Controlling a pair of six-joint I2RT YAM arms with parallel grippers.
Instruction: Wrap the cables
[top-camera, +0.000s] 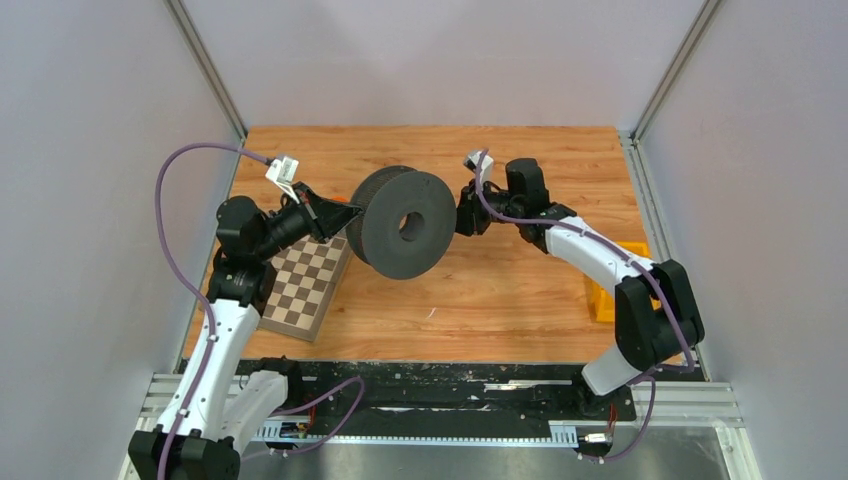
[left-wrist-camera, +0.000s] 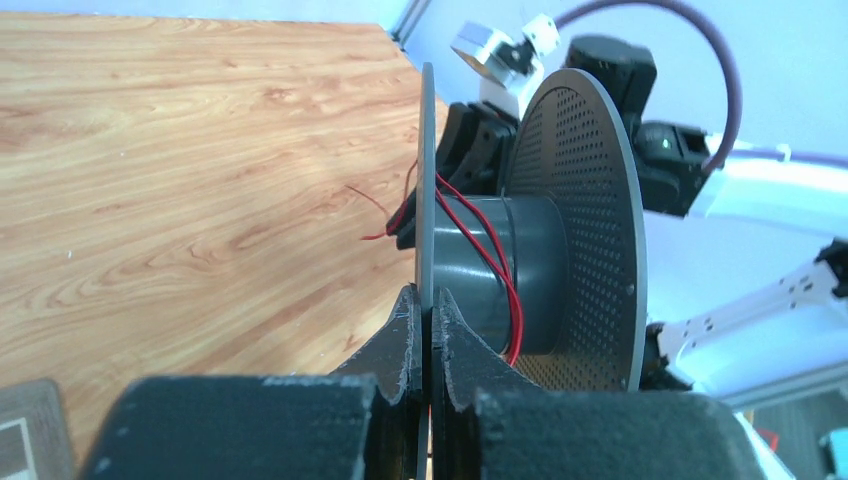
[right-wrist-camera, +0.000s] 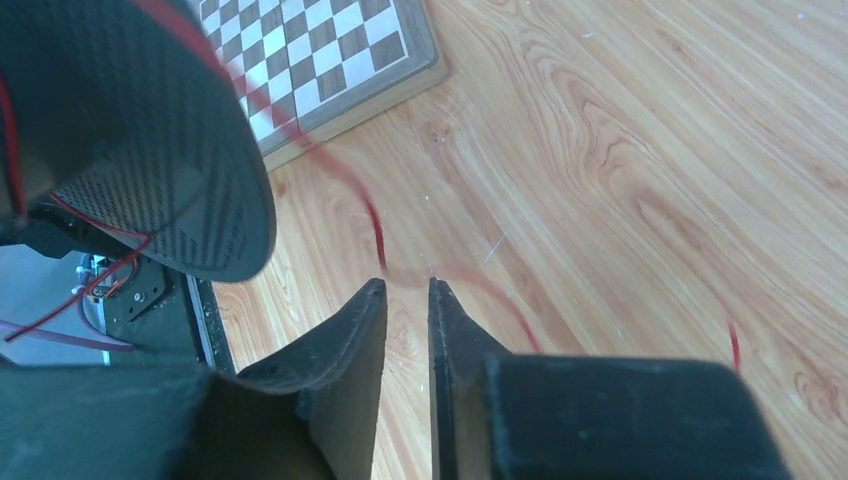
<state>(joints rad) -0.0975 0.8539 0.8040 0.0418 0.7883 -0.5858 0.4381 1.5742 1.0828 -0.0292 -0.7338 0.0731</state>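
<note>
Thin red wire (left-wrist-camera: 490, 256) on dark grey spool (left-wrist-camera: 540, 270), flange dotted with fine holes; brown-and-white checkerboard (top-camera: 305, 285), left; orange-brown wood-grain table (top-camera: 500, 300); yellow-orange bin (top-camera: 603, 297), right.

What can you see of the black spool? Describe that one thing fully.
The spool is dark grey, plastic-looking: two round flanges, one perforated, joined by a smooth hub with a central hole. It is held tilted, one flange face turned upward, above the table. The left gripper pinches one flange's rim; a few loose turns of thin red wire cross the hub.
</note>
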